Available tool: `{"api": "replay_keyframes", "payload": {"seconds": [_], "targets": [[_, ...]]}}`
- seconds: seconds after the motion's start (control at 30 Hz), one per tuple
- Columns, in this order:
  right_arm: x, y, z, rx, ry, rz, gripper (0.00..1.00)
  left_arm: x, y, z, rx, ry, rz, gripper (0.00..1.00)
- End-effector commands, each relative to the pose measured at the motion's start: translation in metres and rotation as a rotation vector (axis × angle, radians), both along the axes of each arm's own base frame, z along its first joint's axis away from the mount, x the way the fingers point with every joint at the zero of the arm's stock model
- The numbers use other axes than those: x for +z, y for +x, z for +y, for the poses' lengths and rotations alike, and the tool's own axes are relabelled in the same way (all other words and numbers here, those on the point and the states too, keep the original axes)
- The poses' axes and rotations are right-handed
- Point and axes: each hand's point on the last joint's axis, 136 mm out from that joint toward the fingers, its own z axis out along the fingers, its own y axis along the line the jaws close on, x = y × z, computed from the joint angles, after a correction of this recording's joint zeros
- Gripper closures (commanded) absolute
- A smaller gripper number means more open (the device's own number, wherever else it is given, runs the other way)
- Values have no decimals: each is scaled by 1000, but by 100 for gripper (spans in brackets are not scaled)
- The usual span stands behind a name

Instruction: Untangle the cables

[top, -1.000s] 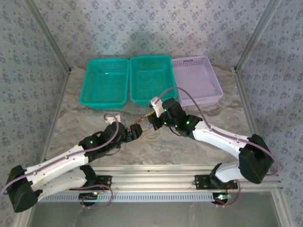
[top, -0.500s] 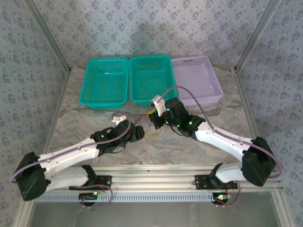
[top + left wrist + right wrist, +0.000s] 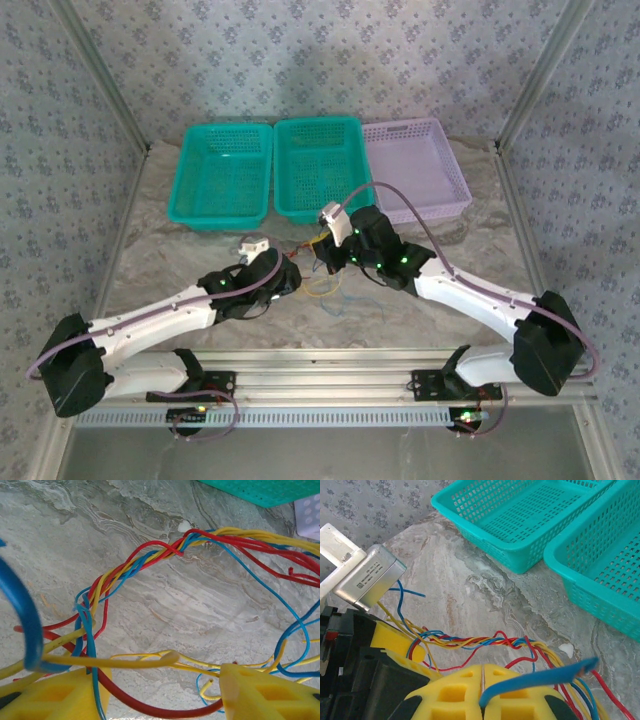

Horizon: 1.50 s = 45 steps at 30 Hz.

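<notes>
Left tool (image 3: 162, 680) has crept right to the cables (image 3: 145, 560) mid-frame on the counter (image 3: 210, 605), its fingers narrowing yet apart around loose strands, while the right tool (image 3: 483, 675), pressed together, pinches a blue strand (image 3: 535, 678); better to clamp one colour, then draw apart slowly.

text: none legible | grey box (image 3: 367, 577): small printed line, too blurred to read
</notes>
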Motion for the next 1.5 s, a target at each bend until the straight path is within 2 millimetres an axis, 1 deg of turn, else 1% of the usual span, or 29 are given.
{"api": "replay_keyframes", "payload": {"seconds": [0.0, 0.13, 0.3, 0.37, 0.43, 0.53, 0.67, 0.8, 0.9, 1.07, 1.17, 1.2, 1.3, 1.47], "targets": [[25, -2, 3, 33, 50, -48, 100, 11, 4, -1, 24, -6, -23, 48], [26, -2, 2, 33, 55, -50, 100, 11, 5, 1, 32, 1, -28, 61], [29, 0, 1, 27, 60, -54, 100, 11, 6, 3, 40, 7, -33, 74], [30, 2, 1, 22, 63, -56, 100, 11, 6, 5, 45, 13, -37, 81], [31, 6, -2, 3, 56, -61, 100, 11, 7, 7, 52, 23, -41, 89], [34, 17, -10, -45, 34, -74, 100, 10, 6, 14, 69, 44, -44, 100], [50, 32, -22, -103, 63, -74, 100, 9, 6, 25, 103, 58, -58, 100], [60, 45, -37, -175, 55, -75, 100, 11, 3, 42, 145, 88, -78, 100], [67, 61, -57, -269, 37, -60, 100, 13, 0, 52, 160, 101, -89, 100], [84, 85, -102, -447, 72, -1, 100, 14, -5, 68, 179, 145, -95, 100], [92, 91, -125, -522, 82, 6, 100, 15, -10, 77, 184, 168, -87, 100], [94, 92, -132, -544, 88, 14, 100, 17, -9, 83, 198, 189, -100, 100], [93, 95, -151, -603, 100, 44, 100, 20, -12, 98, 215, 222, -95, 100], [89, 96, -178, -690, 121, 85, 100, 25, -13, 117, 241, 247, -82, 100]]}}
